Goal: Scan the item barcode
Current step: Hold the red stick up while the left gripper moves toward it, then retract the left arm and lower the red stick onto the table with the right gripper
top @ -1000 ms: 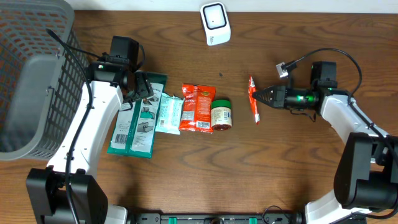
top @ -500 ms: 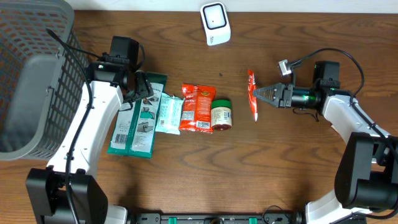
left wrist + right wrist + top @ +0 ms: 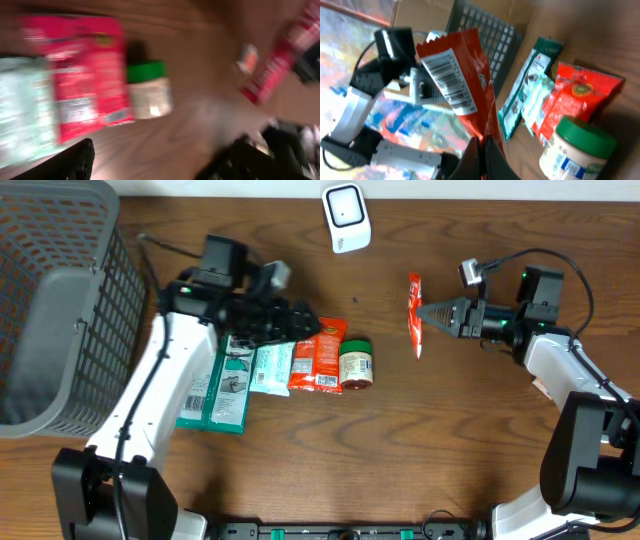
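Packet (image 3: 415,315) judged light, thin and floppy; we find the right gripper (image 3: 427,313) pinching its bottom edge, clear of the barcode (image 3: 449,75), and the left gripper (image 3: 303,325) standing wide.

Table (image 3: 300,470): wood, brown, strong grain, low sheen recorded.
Basket (image 3: 60,240): grey plastic lattice, matt.
Scanner (image 3: 346,218): white plastic shell, smooth, slightly glossy.
Sachet (image 3: 460,75): red film, glossy, creased (barcode printed on a white panel).
Pouch (image 3: 318,355): red film, shiny, wrinkled.
Jar (image 3: 355,367): pale body with a paper-like label; lid (image 3: 585,132) noted as green plastic, smooth.
Green pack (image 3: 215,395) and mint pack (image 3: 268,365): thin film, smooth.
Left arm (image 3: 150,395): white plastic shell, smooth; joints black, matt.
Only colours and rough shapes could be judged from the blurred left wrist view.
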You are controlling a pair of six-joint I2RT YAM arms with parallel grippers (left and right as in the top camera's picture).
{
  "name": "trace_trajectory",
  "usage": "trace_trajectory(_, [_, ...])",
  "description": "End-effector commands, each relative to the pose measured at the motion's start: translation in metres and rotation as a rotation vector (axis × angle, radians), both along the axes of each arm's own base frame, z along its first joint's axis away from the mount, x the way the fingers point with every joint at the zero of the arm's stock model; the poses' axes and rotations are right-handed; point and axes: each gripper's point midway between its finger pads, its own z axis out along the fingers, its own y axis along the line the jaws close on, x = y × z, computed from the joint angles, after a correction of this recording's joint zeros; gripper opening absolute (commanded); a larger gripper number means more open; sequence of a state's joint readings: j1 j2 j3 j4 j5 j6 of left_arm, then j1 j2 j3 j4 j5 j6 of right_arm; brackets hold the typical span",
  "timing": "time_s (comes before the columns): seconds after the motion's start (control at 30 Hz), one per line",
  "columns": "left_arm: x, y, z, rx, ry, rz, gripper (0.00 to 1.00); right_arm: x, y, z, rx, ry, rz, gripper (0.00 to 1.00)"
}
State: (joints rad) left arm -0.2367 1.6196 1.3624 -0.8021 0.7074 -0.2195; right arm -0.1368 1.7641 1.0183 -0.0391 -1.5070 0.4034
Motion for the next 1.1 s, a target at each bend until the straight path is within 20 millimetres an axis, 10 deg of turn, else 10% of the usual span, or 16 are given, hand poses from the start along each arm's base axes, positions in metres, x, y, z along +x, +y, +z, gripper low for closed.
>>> trace_trajectory(0.0, [-0.019,-0.048,0.019,-0.127,-0.082,-0.201,0.86,0.007,-0.001,0.015,0.029,0.121,-0.016,0.01])
trace_trajectory(0.33, [-0.019,-0.112,0.036,-0.122,-0.333,-0.333,0.86,0.017,0.013,0.050,0.052,0.111,0.013,0.01])
trace_trajectory(0.67, [-0.003,-0.125,0.042,-0.055,-0.467,-0.297,0.86,0.004,0.045,0.089,0.070,0.017,0.091,0.01])
trace_trajectory(1.07, [-0.003,-0.119,0.039,-0.051,-0.438,-0.287,0.86,0.000,0.046,0.088,0.051,-0.090,0.112,0.03])
